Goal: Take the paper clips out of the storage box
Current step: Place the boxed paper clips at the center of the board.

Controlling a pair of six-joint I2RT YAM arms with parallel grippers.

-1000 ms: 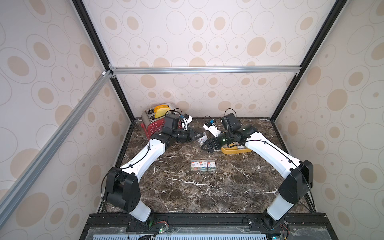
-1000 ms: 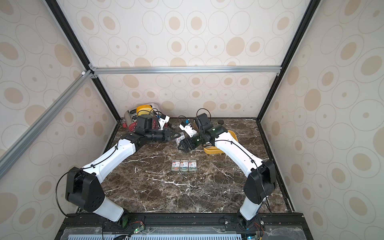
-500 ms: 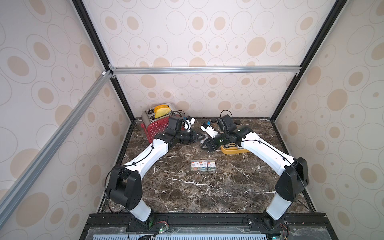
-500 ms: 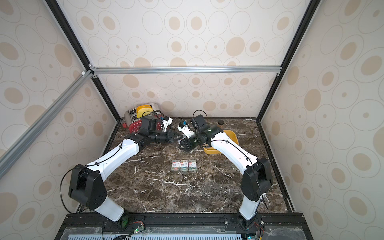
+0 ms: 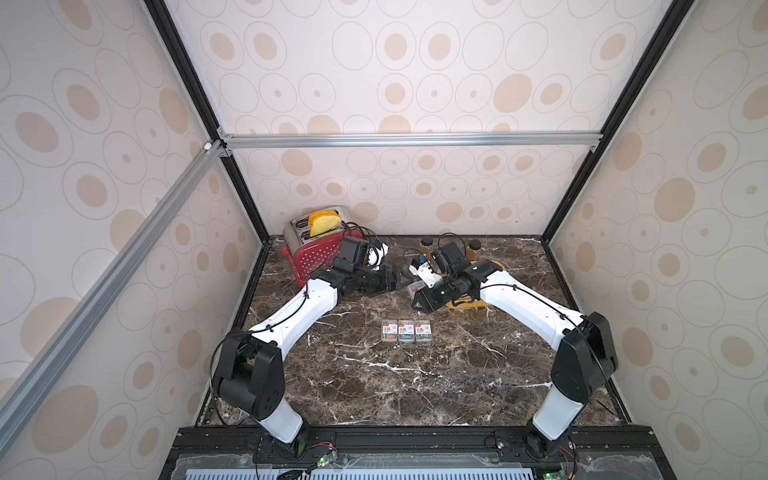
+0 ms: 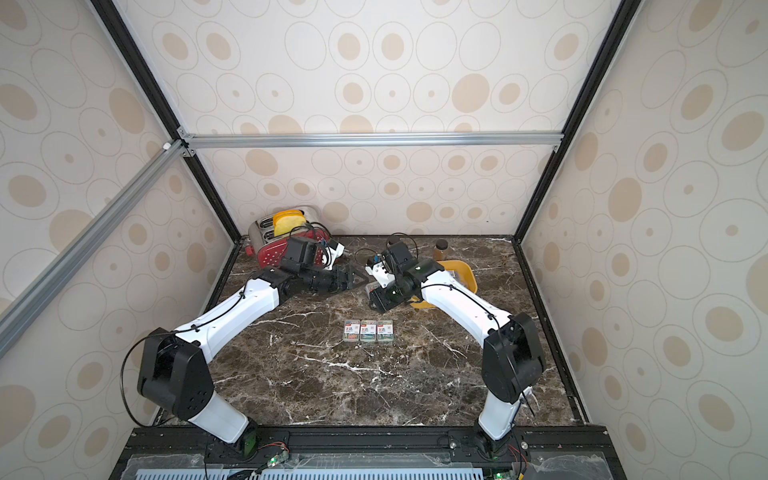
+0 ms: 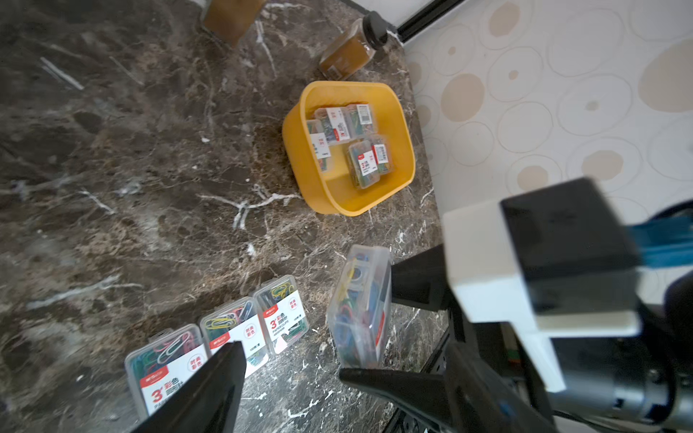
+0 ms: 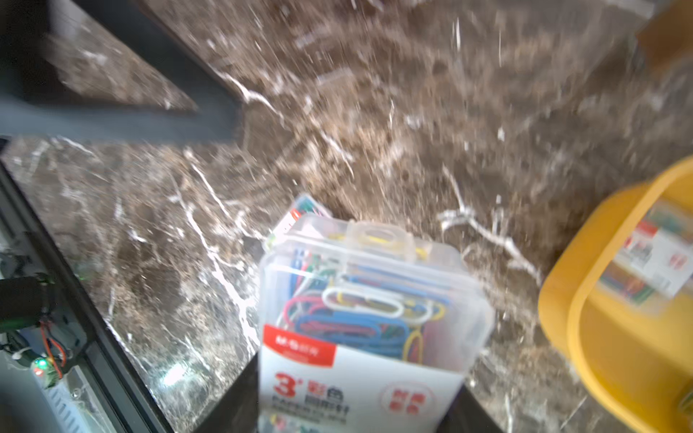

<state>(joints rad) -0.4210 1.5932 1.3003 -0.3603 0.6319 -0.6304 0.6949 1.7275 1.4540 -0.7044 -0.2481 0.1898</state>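
Marble tabletop point(image 5: 374, 374) carries three paper clip cases point(image 5: 406, 330) side by side near its middle. Beyond them the right gripper point(image 8: 358, 405) clamps a fourth case point(image 7: 360, 311), and the left gripper point(image 5: 402, 277) faces it with jaws spread wide. Farther back, the yellow storage box point(image 7: 326, 187) holds more cases point(image 7: 369, 161), with brown bottles point(image 7: 348, 52) behind it.

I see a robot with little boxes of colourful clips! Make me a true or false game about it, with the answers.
1. Three clip cases lie in a row on the table. True.
2. The yellow box is empty. False: several cases lie inside it.
3. The right pincer holds one clip case. True.
4. The left pincer is shut tight. False: it stands open.
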